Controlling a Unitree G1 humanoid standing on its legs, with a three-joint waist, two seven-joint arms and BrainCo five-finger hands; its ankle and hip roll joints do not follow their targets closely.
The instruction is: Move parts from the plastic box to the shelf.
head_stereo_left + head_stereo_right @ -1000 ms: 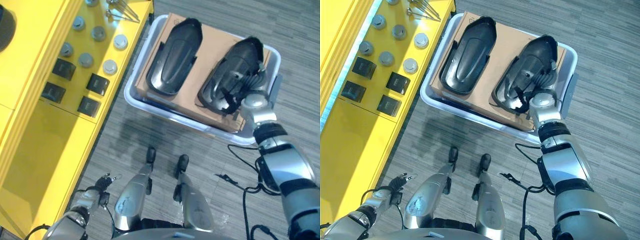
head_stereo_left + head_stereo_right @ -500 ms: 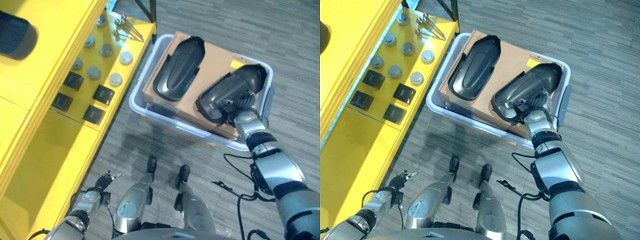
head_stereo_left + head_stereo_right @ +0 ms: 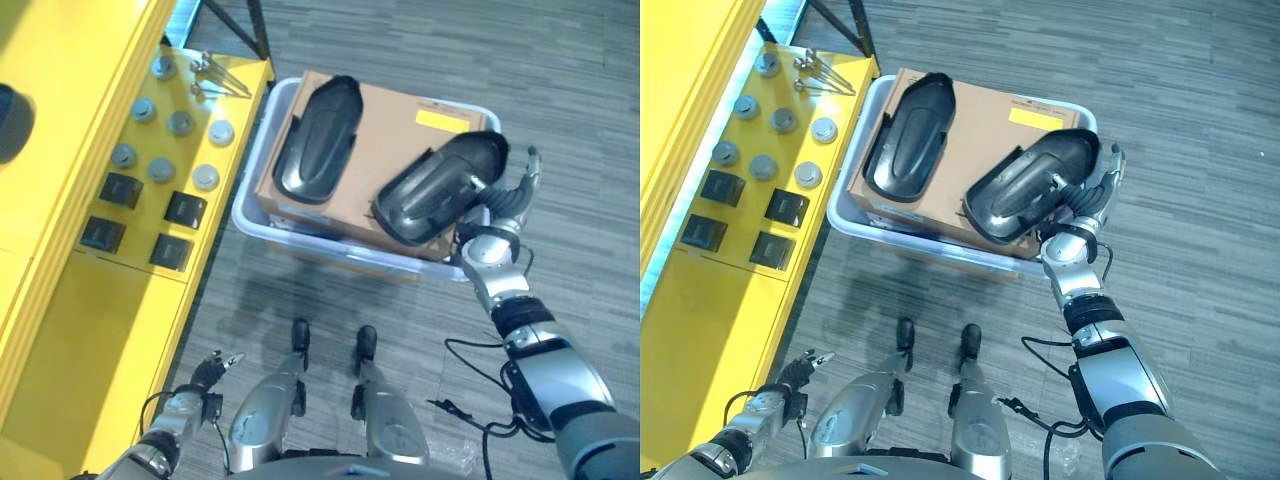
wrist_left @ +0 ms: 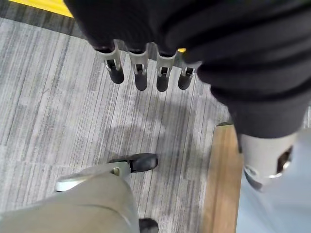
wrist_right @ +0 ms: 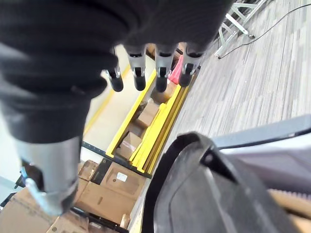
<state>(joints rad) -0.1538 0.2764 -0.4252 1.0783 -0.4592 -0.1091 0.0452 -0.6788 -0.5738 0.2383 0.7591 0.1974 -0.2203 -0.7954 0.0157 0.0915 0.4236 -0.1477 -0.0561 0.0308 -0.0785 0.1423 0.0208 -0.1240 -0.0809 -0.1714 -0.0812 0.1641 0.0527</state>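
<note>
A pale plastic box (image 3: 262, 222) stands on the floor, holding a brown cardboard box (image 3: 400, 125). Two black moulded shells lie on the cardboard box. The left shell (image 3: 315, 140) rests flat. The right shell (image 3: 435, 188) lies slanted across the box's near right corner. My right hand (image 3: 505, 200) is at that shell's right end, open, with its fingers (image 5: 160, 68) straight and pointing up past the shell's rim (image 5: 204, 189). My left hand (image 3: 212, 368) hangs low by the yellow shelf (image 3: 90, 320), its fingers (image 4: 141, 77) straight and holding nothing.
On the shelf lie several round silver parts (image 3: 165, 150), several black square blocks (image 3: 150, 225) and thin metal tools (image 3: 215, 72) at the far end. The near stretch of the shelf is bare. Grey plank floor surrounds the box.
The whole view has shifted. My right hand has come out of the right shell's hollow to its right end, fingers straightened. That shell has turned to lie more crosswise.
</note>
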